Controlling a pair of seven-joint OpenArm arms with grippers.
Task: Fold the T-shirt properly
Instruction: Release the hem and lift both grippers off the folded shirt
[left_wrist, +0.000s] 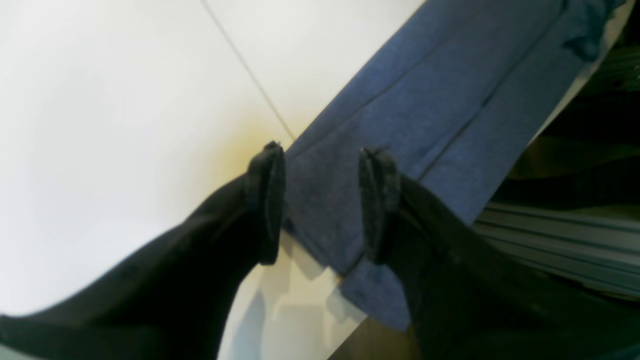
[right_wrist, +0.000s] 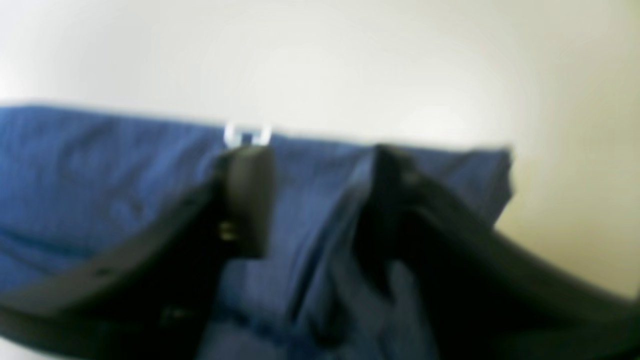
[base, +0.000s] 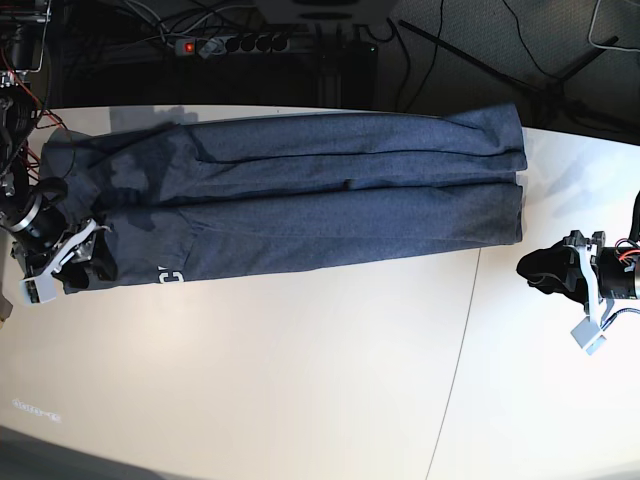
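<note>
T-shirt (base: 330, 190): blue-grey, folded into a long band across the far half of the white desk (base: 300, 380).
Writing: a fragment of white lettering at the near-left edge, unreadable.
Left gripper (left_wrist: 322, 200): jaws spread, over the shirt's right end, pinching nothing.
Right gripper (right_wrist: 320, 200): jaws spread over the shirt's left end; view blurred.
Beyond desk: power strip (base: 225, 45), cables.

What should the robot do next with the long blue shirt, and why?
Probably bring both tools back to the ends and grip them for a crosswise fold. The T-shirt lies folded into a long strip across the table, and the left tool and right tool are both open, holding nothing.
</note>
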